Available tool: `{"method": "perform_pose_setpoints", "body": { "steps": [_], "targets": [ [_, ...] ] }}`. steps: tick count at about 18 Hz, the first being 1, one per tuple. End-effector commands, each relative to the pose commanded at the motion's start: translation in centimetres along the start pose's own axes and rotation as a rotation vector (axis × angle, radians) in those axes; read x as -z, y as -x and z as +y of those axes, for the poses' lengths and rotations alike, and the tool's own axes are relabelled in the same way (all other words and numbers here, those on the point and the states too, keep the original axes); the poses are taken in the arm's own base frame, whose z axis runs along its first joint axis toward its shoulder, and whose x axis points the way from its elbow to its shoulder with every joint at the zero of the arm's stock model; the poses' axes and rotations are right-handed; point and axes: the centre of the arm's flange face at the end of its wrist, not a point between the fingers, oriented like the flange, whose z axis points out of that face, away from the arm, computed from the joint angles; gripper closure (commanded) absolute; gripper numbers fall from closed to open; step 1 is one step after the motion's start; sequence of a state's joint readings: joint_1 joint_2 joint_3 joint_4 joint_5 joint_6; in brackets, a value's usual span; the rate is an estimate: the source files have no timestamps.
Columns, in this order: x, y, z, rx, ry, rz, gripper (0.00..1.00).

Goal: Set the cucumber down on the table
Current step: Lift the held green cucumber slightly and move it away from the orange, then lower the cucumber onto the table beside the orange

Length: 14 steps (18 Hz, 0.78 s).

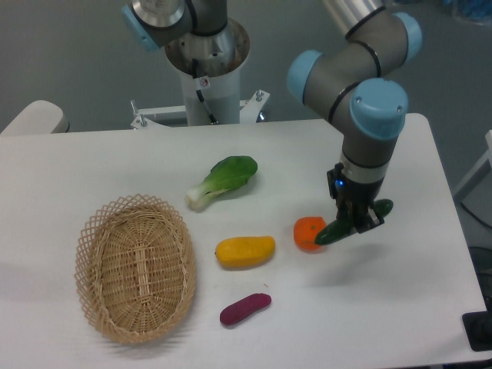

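Cucumber (pixel 337 229) middle hidden behind the fingers (pixel 355 217) — ends showing, arm cut off at top edge

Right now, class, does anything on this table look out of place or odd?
Only the cucumber: it hangs tilted in the gripper, off the table, beside the orange item. The basket sits upright and empty; nothing looks spilled or damaged.
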<state>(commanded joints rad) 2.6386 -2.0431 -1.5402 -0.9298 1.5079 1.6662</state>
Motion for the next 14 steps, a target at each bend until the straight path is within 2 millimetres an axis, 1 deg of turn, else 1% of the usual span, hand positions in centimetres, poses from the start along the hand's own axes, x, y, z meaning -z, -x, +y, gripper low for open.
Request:
{"method": "perform_pose_setpoints", "body": {
  "steps": [3, 6, 7, 9, 11, 13, 14],
  "targets": [
    [-2.4, 0.7, -3.0, 0.045, -0.009, -0.037, 0.79],
    [-4.7, 0.6, -5.2, 0.14, -0.017, -0.038, 0.78],
    [-5.7, 0.4, -5.6, 0.224, -0.019, -0.025, 0.78],
    [-6.9, 0.2, -5.9, 0.326, -0.02, -0.005, 0.78],
    [-7.9, 0.5, -6.3, 0.361, -0.019, 0.004, 0.78],
    [-9.2, 0.4, -6.3, 0.365, -0.017, 0.021, 0.78],
    [-9.4, 0.4, -6.3, 0.365, -0.015, 0.023, 0.77]
  ]
}}
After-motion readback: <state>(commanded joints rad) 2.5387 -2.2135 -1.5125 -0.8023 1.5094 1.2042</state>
